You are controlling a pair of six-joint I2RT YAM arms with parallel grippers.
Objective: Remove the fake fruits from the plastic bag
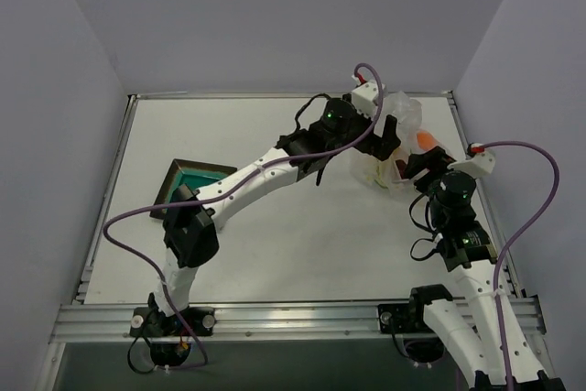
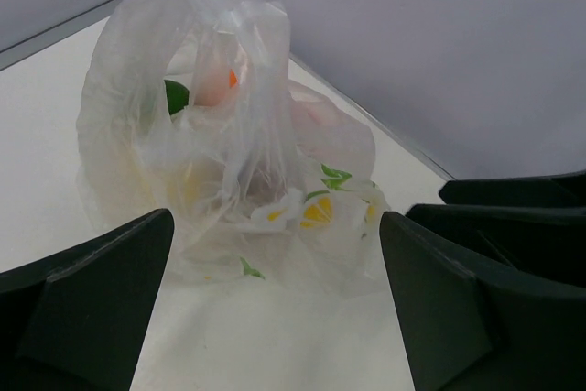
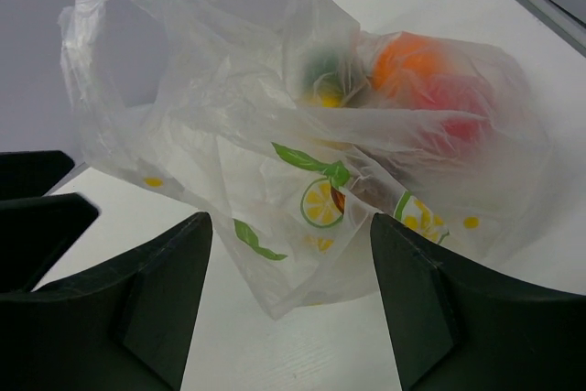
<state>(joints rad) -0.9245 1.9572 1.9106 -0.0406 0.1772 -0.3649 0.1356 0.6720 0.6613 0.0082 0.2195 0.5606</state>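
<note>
At the far right corner of the counter, close to the back wall, we find the plastic bag slumped in a crinkled heap with the fake fruits inside it. None of them is out yet. Through the film we make out an orange shape, a red one beside it and a green one, all bunched low in the bag, so their weight pins it to the counter.

The left end effector reaches across from the left side of the rig and faces the bag with its fingers spread wide and nothing held. The right end effector faces the bag from the near side, only partly open and empty. We judge that the two flank the bag so that one can pinch the film while the other opens it or reaches in.

The handle loops stand up above the heap, so the bag's long axis runs roughly upward from the fruit-filled bottom to the handles. In the right wrist view it leans, handles up and left, fruits low and right. The mouth seems to point upward, though folds hide the opening. The dark tray with a teal centre sits well apart, on the left.
</note>
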